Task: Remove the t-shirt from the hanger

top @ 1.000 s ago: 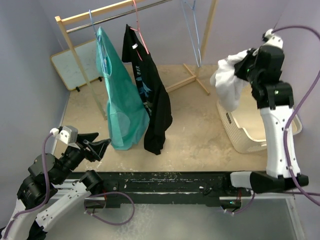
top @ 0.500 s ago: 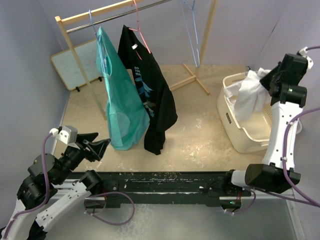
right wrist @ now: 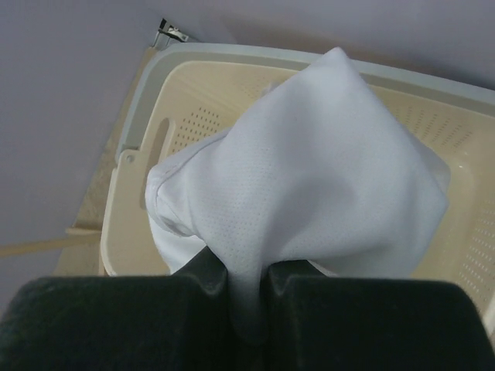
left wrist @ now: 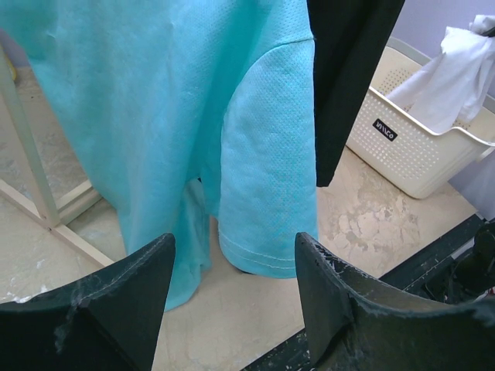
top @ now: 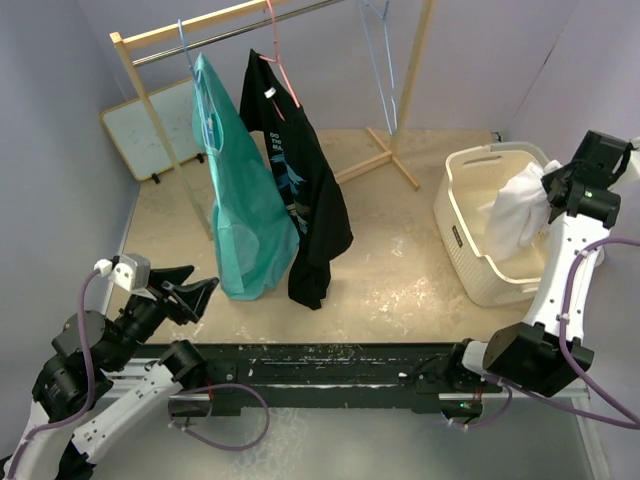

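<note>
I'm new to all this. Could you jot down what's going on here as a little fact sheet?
Right hand: shut on the white t-shirt, holding it over the laundry basket
White t-shirt: off the rack, hanging down into the basket
Left hand: open, empty, facing the teal t-shirt
On the rack: teal t-shirt and black t-shirt, side by side

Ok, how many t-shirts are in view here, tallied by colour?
Teal t-shirt, hanging: 1
Black t-shirt, hanging: 1
White t-shirt, over the basket: 1
Total: 3
</note>
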Controlling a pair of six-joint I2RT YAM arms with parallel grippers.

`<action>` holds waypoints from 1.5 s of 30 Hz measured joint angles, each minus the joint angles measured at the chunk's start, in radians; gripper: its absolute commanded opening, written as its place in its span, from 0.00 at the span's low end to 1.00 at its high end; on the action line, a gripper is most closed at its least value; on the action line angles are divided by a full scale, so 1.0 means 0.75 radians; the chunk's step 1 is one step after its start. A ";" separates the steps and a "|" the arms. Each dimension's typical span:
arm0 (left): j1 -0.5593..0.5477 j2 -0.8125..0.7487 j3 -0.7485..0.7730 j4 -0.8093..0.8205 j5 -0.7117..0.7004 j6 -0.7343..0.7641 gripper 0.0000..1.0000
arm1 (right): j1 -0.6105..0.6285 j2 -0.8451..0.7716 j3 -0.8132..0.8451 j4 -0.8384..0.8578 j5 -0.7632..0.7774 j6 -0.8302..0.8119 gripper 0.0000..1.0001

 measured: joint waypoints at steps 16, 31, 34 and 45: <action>0.000 -0.017 0.000 -0.001 -0.015 -0.002 0.69 | -0.003 -0.217 -0.172 0.302 -0.548 -0.022 0.60; 0.014 -0.009 0.000 -0.001 -0.020 -0.002 0.69 | 1.221 0.178 0.891 0.255 -0.689 -0.369 0.51; 0.016 -0.008 0.000 -0.001 -0.022 -0.003 0.69 | 1.365 0.429 1.221 0.102 -0.586 -0.463 0.54; 0.016 -0.007 0.000 -0.001 -0.031 -0.012 0.68 | 1.477 0.778 1.351 -0.191 -0.358 -0.585 0.55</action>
